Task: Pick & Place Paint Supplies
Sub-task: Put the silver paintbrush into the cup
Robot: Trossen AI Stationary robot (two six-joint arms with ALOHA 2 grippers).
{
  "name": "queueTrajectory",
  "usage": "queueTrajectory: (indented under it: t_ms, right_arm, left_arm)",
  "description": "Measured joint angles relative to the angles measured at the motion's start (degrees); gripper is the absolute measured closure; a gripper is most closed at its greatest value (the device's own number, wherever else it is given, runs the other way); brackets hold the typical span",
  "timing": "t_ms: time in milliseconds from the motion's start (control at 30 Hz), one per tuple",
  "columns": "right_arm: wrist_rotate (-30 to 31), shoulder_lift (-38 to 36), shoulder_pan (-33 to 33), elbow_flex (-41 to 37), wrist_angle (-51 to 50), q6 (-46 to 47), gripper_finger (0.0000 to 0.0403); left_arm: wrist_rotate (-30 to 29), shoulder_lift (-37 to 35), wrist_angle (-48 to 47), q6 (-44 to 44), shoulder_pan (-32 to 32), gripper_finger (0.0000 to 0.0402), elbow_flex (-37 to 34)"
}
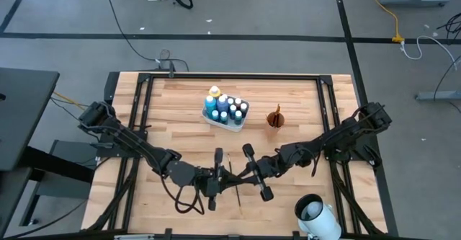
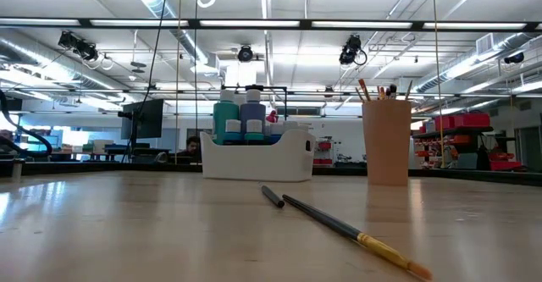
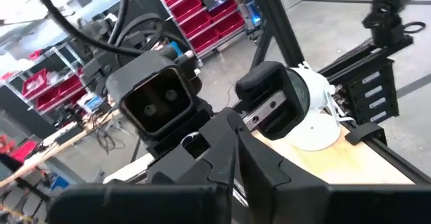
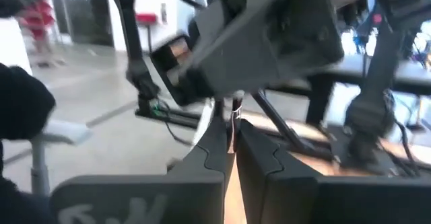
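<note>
A thin dark-handled paintbrush [image 2: 347, 228] lies flat on the wooden table [image 1: 173, 110] at the near middle, its yellow ferrule and bristles toward the camera in the low view; in the high view it [image 1: 238, 188] shows as a thin line at about six o'clock from the table's centre, between the two grippers. A second dark stick, a short brush handle or marker [image 2: 272, 196], lies just behind it, at its far end. The paint bottles [image 1: 225, 108], blue, teal and white-capped with one yellow top, stand packed in the white tray [image 1: 215, 121] at about twelve o'clock from the centre. At about two o'clock from the centre, beside the tray, the orange-brown cup [image 1: 275, 118] stands upright with several brush handles [image 2: 385, 90] sticking out of its top.

The left gripper [image 1: 214, 189] is well above the table at about six o'clock, its fingers [image 3: 225, 153] drawn nearly together; whether anything is pinched between them cannot be told. The right gripper [image 1: 258, 176] sits at about six o'clock too, facing the left one, with its fingers [image 4: 215, 150] closed to a narrow slit; a thin pale sliver shows at their tips, but what it is cannot be made out.

A white round object [image 1: 315, 215] rests at the table's near right edge
</note>
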Motion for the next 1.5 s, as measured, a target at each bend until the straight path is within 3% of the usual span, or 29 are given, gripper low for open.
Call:
queueTrajectory:
  t_ms: [200,400,667,900,1033,1300,1500]
  right_arm:
    - [8.6,-7.3,0.5,0.0,-15.7,-0.1,0.0381]
    - [20.4,-19.4,2.6,0.0,-34.2,-2.8,0.0383]
    - [35.3,-33.6,3.7,0.0,-52.7,-0.1,0.0375]
    - [50.3,-39.9,1.2,0.0,-68.2,4.8,0.0382]
    - [50.6,-39.8,-1.4,-2.1,-70.4,7.7,0.0381]
    - [49.0,-39.5,-7.1,-14.3,-58.1,7.7,0.0377]
    - [41.0,-39.5,-10.8,-21.5,-50.2,7.7,0.037]
  left_arm:
    - [-4.2,0.0,-0.7,-3.7,-0.1,0.0332,0.0]
    - [-6.7,0.0,-0.6,-5.1,-0.1,0.03,0.0]
    - [-6.6,0.0,-3.6,-10.5,0.0,0.0296,0.0]
    - [-6.6,0.0,-4.3,-13.0,0.0,0.0298,0.0]
    - [-6.6,0.0,-4.3,-13.1,0.0,0.0299,0.0]
    - [-6.5,0.0,-4.5,-12.7,0.0,0.0302,0.0]
    - [-6.5,0.0,-4.5,-11.3,0.0,0.0303,0.0]
